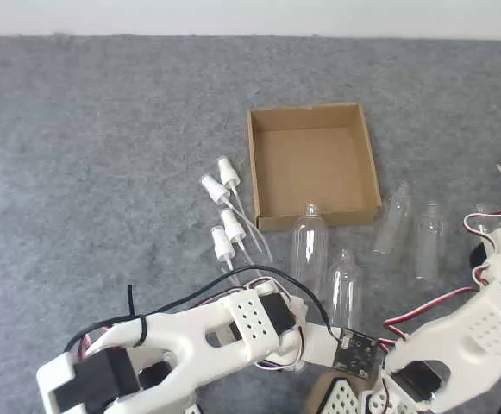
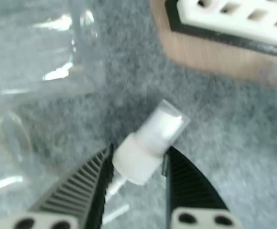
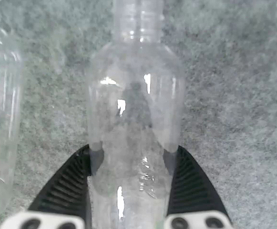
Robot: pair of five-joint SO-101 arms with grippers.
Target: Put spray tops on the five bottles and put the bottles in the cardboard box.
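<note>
With left gripper [image 2: 138, 153] pinching a top [image 2: 150, 136] and right gripper [image 3: 133, 153] clamped round a bottle [image 1: 343, 289] at far right, bring top squarely to neck [image 3: 138, 16] and twist without slackening either grip. Mind the second bottle [image 1: 309, 246] just beside, loose tops [image 1: 232, 226] left of centre and more bottles [image 1: 394, 216] at right before the box [image 1: 252, 164] at upper centre

Plastic, cardboard, felt
Clear glossy plastic bottles [image 3: 133, 109]; smooth white plastic tops [image 2: 150, 143]; matt cardboard box [image 1: 319, 217]; fuzzy grey cloth table [image 1: 103, 172].
</note>
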